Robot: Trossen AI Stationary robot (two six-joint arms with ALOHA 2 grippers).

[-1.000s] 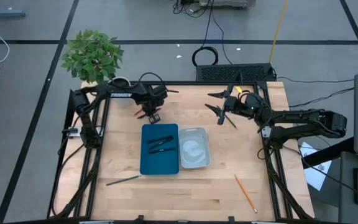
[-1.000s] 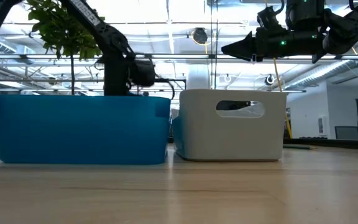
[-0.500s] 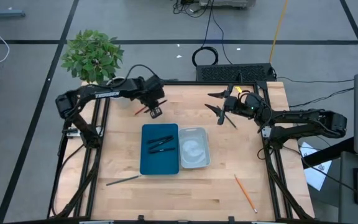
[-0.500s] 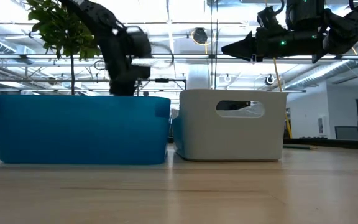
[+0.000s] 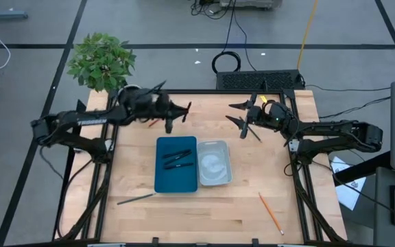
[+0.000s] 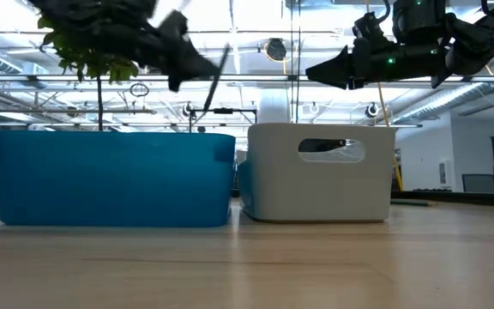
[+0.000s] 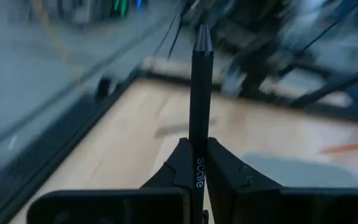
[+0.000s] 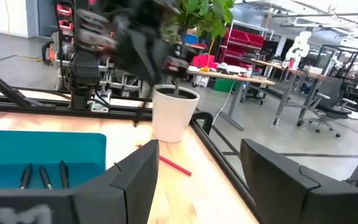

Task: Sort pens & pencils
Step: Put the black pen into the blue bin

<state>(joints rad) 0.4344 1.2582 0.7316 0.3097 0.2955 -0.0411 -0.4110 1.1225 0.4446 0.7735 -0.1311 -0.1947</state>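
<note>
- We see the left gripper [image 7: 194, 163] clamped on a black pen [image 7: 199, 93], lifted above the table's far left area, beyond the blue tray [image 5: 175, 180].
- Three pens [image 5: 175, 157] lie in that tray.
- Our right gripper [image 5: 241, 115] hangs part open, empty, well apart.

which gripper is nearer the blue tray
Left. The left gripper, shut on a pen, hangs just beyond the blue tray; the right gripper is past the white bin.

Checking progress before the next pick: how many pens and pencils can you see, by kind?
Pens: 4, three in the blue tray, one held by the left gripper
Pencils: 4, red, orange, grey and dark green, on the table
Total: 8
</note>
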